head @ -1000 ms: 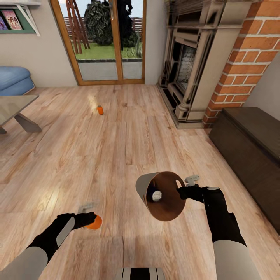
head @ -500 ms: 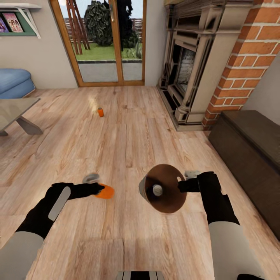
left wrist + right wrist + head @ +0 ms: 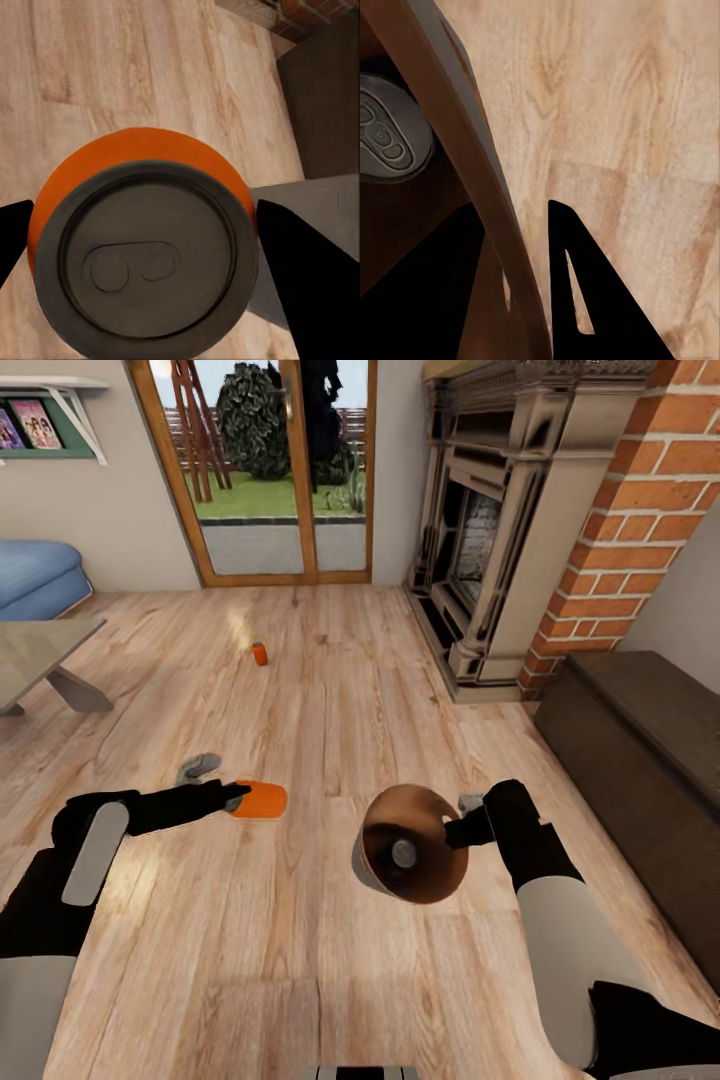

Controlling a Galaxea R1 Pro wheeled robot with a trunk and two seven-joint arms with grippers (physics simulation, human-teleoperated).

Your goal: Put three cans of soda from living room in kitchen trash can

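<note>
— Gripping what, the left gripper (image 3: 240,797)?
— An orange soda can (image 3: 259,799), jaws closed on its sides.
— And the right gripper (image 3: 462,828)?
— Jaws pinch the grey, wood-lined trash can's (image 3: 408,845) rim; a second can's top (image 3: 404,852) shows inside, body hidden. A third orange can (image 3: 259,653) stands far off on the plank floor (image 3: 330,700).

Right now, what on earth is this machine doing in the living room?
It is collecting soda cans. The left gripper holds an orange can of soda between its fingers, lying sideways above the wood floor. The right gripper holds the trash can by its rim, tipped towards the camera, with one can already inside. A third can stands on the floor near the glass doors.
</note>
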